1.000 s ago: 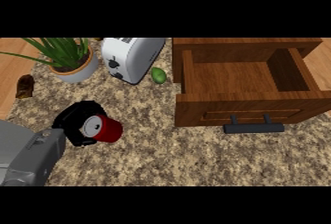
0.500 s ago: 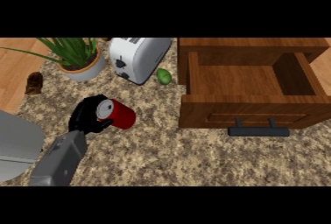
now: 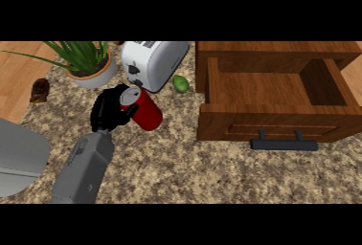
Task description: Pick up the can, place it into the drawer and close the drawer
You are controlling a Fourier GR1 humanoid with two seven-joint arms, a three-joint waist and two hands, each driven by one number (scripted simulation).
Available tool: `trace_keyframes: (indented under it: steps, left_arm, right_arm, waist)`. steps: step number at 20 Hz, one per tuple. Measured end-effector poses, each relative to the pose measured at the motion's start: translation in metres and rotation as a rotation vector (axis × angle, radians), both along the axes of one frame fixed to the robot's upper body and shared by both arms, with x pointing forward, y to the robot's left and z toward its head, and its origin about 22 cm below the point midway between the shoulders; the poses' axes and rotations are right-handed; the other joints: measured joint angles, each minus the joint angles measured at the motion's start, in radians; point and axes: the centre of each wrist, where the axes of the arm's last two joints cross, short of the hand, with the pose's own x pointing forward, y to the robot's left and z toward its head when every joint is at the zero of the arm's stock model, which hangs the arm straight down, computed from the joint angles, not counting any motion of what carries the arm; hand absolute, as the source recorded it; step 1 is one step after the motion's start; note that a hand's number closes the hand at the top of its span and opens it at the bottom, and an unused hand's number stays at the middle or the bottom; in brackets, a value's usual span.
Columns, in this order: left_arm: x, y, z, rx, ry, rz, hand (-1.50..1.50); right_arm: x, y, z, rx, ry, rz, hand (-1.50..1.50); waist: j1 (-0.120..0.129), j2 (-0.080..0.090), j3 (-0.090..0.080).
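- At the far left, on the speckled bench, a potted plant stands near the back edge, with a small dark brown object beside it that is too unclear to name.
- Just right of the plant, the left robot hand comes up from the lower edge on a grey forearm. Its black fingers are curled round the red can, which is tilted, its silver top toward the back of the bench.
- The can seems to be lifted off the bench, though the steep view does not make that certain. So the pick-up step looks done or nearly done.
- Behind the can stands a white toaster, very near the can's top. A small green fruit lies just right of it.
- Further right, the wooden drawer is pulled open, showing nothing inside, and its dark handle faces the robot.
- The can is well apart from the drawer, to its left, so placing it inside is not yet done.
- Closing the drawer is also left to do.
- The right robot hand is not in view.
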Motion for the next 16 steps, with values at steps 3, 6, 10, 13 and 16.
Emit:
trace_keyframes:
  steps: [3,6,10,13,16]
  left_arm:
    - [0.008,-0.013,0.033,0.022,-0.022,0.003,1.50]
    - [0.011,-0.028,0.070,0.034,-0.044,0.001,1.50]
    - [0.005,-0.047,0.110,0.056,-0.062,-0.004,1.50]
    - [0.001,-0.064,0.131,0.068,-0.073,0.008,1.50]
    - [0.002,-0.079,0.157,0.082,-0.089,0.010,1.50]
  right_arm:
    - [-0.001,-0.002,-0.001,0.001,-0.004,0.002,-1.50]
    - [-0.003,-0.002,-0.001,0.009,-0.005,0.002,-1.50]
    - [0.001,0.002,-0.001,0.013,-0.007,0.011,-1.50]
    - [-0.001,-0.002,-0.002,0.010,-0.010,0.017,-1.50]
    - [0.005,0.004,0.000,0.014,-0.007,0.014,-1.50]
  waist:
    - [-0.002,0.001,0.000]
    - [-0.006,0.002,-0.001]
    - [-0.012,0.006,-0.001]
    - [-0.020,0.009,-0.002]
    - [-0.022,0.011,-0.002]
